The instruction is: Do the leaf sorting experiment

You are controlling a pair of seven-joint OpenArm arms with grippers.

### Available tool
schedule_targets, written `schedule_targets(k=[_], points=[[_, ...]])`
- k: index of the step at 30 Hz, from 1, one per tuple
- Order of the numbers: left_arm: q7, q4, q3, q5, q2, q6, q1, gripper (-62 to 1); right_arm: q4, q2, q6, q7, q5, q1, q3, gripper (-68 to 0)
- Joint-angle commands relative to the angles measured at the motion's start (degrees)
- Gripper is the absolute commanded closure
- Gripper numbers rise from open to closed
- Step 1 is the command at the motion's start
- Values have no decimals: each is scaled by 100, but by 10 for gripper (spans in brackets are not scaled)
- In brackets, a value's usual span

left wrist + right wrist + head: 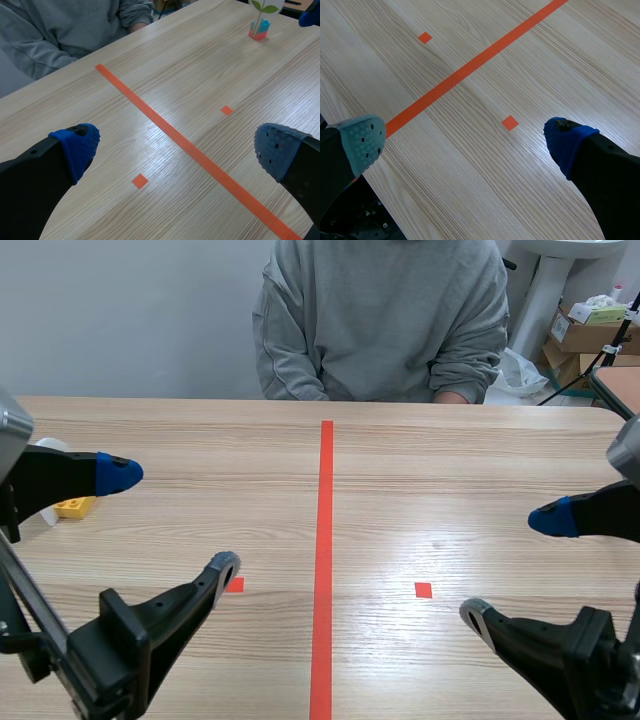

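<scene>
- The left jaws and the right jaws both stand wide, holding nothing, well above the desk (430, 480).
- Nothing looks sorted yet; the whole task seems left to do.
- A green leaf piece (263, 7) stands on a blue-and-red block (258, 31), well ahead of the left jaws; a yellow block (75, 507) lies beside them.
- No writing can be read.
</scene>
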Motion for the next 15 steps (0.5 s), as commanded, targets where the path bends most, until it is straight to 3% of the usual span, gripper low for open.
schedule_targets(k=[1,6,15], points=[[-79,44,-109,-83,-4,-20,87,-623,7,76,46,63,44,48,50,-667],[-81,39,-450,-328,-7,-251,323,-623,7,76,46,63,46,48,50,-667],[-68,-221,-684,-345,-37,-315,398,-623,-44,76,46,61,48,46,107,-667]])
